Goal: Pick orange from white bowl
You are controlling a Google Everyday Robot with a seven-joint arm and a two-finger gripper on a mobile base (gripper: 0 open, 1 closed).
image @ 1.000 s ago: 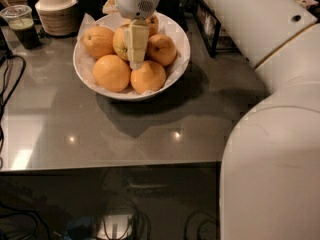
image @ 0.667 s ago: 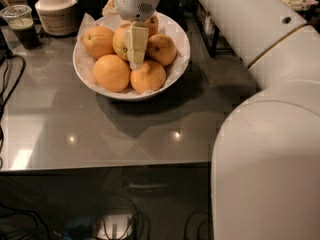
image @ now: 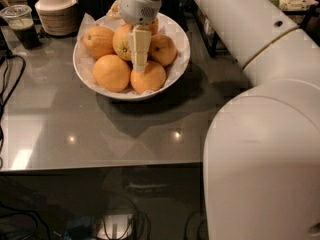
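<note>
Glossy grey table [image: 75, 129]; claw [image: 140, 66] over white bowl [image: 181, 66], perhaps touching orange [image: 121, 40].

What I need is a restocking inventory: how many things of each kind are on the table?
Oranges: 6, one mostly hidden behind the tool, which hangs over them
White bowl: 1
Beige bowl stack: 1
Cup: 1
Total: 9

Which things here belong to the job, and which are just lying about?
Job: orange with the stem dot; white bowl holding it; pincer, over the bowl at that orange.
Lying about: other oranges, stacked bowls, cup.
</note>
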